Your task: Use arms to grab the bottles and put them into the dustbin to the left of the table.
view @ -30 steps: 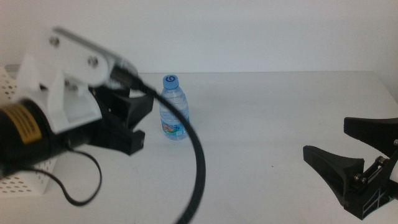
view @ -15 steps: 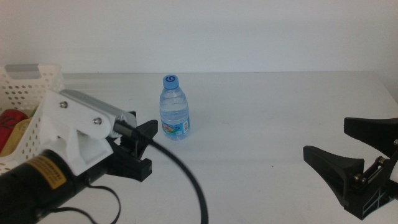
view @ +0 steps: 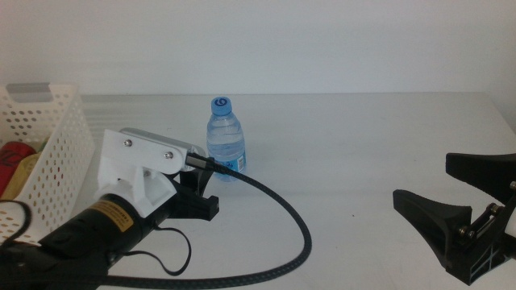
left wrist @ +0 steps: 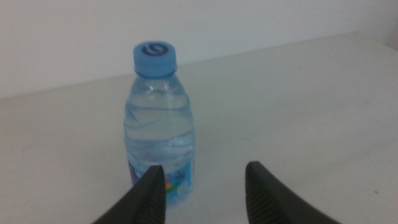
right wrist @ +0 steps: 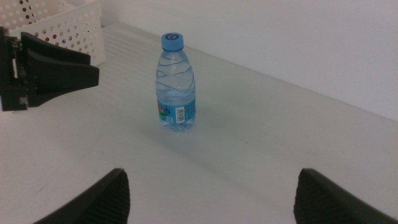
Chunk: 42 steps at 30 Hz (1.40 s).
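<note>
We see our left tool (left wrist: 202, 193) spread, near the water bottle (view: 225, 141) upright on the table (view: 363, 145); off-centre, one jaw could topple it; right tool (view: 463, 213) waits, spread.

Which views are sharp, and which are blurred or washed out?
Middle view: the small clear water bottle with blue cap is slightly soft, the background washed out. Left wrist view: bottle soft, the open left gripper blurred. Right wrist view: bottle fairly sharp, the open right gripper blurred.
</note>
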Available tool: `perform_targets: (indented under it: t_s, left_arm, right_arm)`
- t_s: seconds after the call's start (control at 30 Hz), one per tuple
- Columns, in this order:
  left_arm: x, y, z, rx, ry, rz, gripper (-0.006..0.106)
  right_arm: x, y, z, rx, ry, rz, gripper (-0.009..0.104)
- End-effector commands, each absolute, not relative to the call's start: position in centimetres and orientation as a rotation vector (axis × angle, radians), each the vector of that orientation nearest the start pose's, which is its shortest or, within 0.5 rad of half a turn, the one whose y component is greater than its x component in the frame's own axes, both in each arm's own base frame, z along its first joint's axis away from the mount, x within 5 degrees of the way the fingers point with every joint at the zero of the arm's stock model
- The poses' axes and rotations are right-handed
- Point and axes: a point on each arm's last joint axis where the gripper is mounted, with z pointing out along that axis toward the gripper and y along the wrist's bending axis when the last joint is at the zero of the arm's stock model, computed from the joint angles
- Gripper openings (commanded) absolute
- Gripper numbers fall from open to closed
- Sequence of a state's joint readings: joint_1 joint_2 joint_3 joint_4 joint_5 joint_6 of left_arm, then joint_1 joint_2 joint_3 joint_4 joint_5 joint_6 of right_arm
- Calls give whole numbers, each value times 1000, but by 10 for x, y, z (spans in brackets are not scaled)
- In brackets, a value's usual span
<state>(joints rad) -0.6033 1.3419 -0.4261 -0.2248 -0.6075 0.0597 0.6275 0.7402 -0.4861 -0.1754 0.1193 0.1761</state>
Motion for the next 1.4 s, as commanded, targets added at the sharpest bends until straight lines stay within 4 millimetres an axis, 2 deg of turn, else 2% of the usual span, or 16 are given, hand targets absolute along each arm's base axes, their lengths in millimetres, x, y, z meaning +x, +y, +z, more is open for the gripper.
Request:
perform_targets:
  t_s: [0.0,0.1,0.27,0.3,0.9,1.37]
  left_arm:
    - [217,-132,234,298,1621,-400,43]
    - [220,-134,230,338,1605,-353,55]
    - [224,-134,225,346,1613,-317,88]
    - [224,-134,223,342,1616,-315,91]
    - [244,-143,196,313,1560,-271,90]
    - [282,-163,180,275,1577,-271,90]
  right_arm:
    - [128,91,311,-546,1692,439,79]
    - [128,91,311,-546,1692,439,79]
    - [128,91,311,-546,1693,438,79]
    - [128,91,311,-546,1693,438,79]
    - [128,91,311,-546,1693,438,79]
    - [128,91,311,-546,1693,438,79]
